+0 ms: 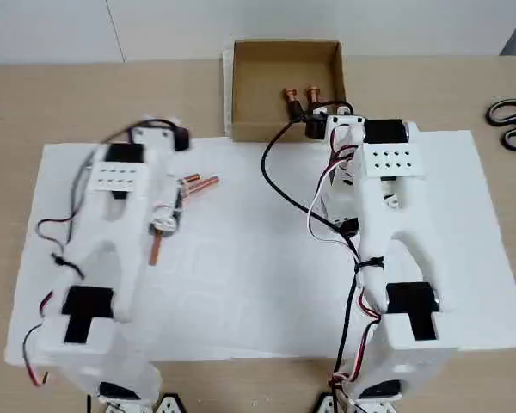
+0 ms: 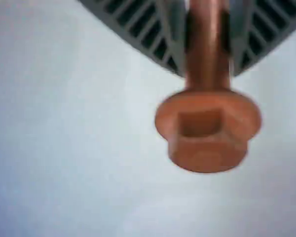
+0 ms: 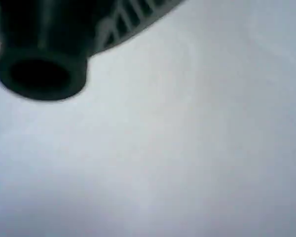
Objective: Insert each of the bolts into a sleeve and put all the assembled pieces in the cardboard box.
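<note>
My left gripper (image 2: 207, 59) is shut on a copper bolt (image 2: 207, 131), whose flanged hex head hangs below the grey fingers (image 2: 153, 44) over the white sheet. In the high view that bolt (image 1: 157, 243) is at the left arm's tip. My right gripper (image 3: 59, 29) is shut on a black sleeve (image 3: 39, 74), with its open end in sight; from above the sleeve (image 1: 349, 228) sits under the right arm. Two loose copper bolts (image 1: 199, 182) lie on the sheet. The cardboard box (image 1: 241, 86) at the back holds two assembled pieces (image 1: 298, 99).
A white sheet (image 1: 258, 284) covers the wooden table between the arms. Scissors (image 1: 512, 120) lie at the far right edge. Black and red cables (image 1: 284, 185) loop from the right arm over the middle of the sheet.
</note>
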